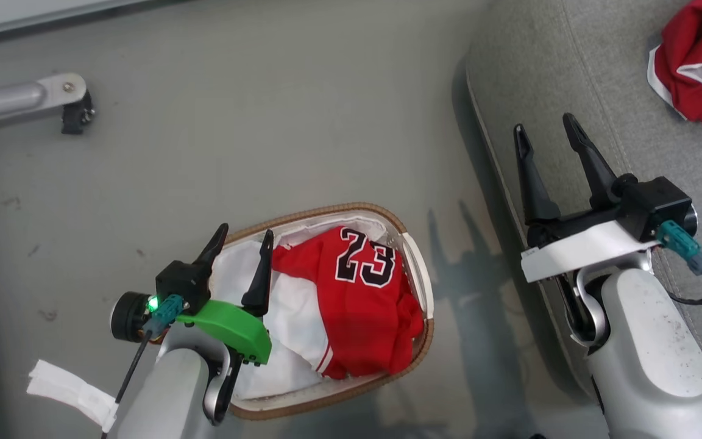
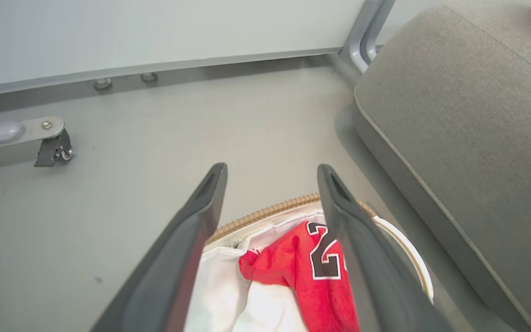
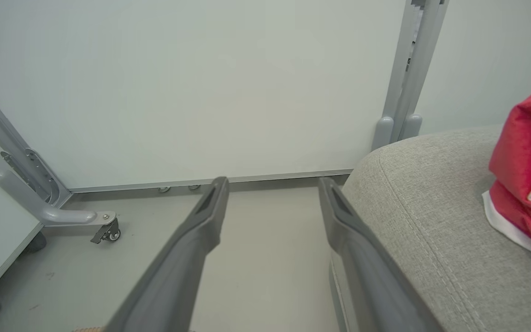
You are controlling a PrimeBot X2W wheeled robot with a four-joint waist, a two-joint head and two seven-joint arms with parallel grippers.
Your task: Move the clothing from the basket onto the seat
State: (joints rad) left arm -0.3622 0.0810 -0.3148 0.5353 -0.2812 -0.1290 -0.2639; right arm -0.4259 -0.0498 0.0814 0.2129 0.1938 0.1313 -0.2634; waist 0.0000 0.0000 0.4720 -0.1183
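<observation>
The step in hand is judged to be the pick of the red jersey numbered "23". It is seen crumpled inside the basket, heaped toward the side of the basket that faces the seat, with a white panel spread toward the basket's middle. The left gripper is held over the side of the basket away from the seat. Its two fingers are spread apart with nothing between them, one tip over the woven rim and the other over white cloth just beside the red. The right gripper is found well apart from the basket, over the seat's edge, and its fingers are likewise parted and empty. A second red garment is already laid on the seat, far from the basket, so the task is judged partly done.

For a clean pick, the left gripper is best shifted further into the basket until a raised fold of red cloth is centred between the fingers, and only then lowered and closed. The white liner is to be left out of the grip. The white cloth beneath the left fingertips is possibly liner rather than jersey panel, as the boundary is not clearly shown, so the red fold is the safer target. The lift is best taken straight up from the basket until the trailing hem is clear of the rim, so that the light basket is not dragged or tipped
</observation>
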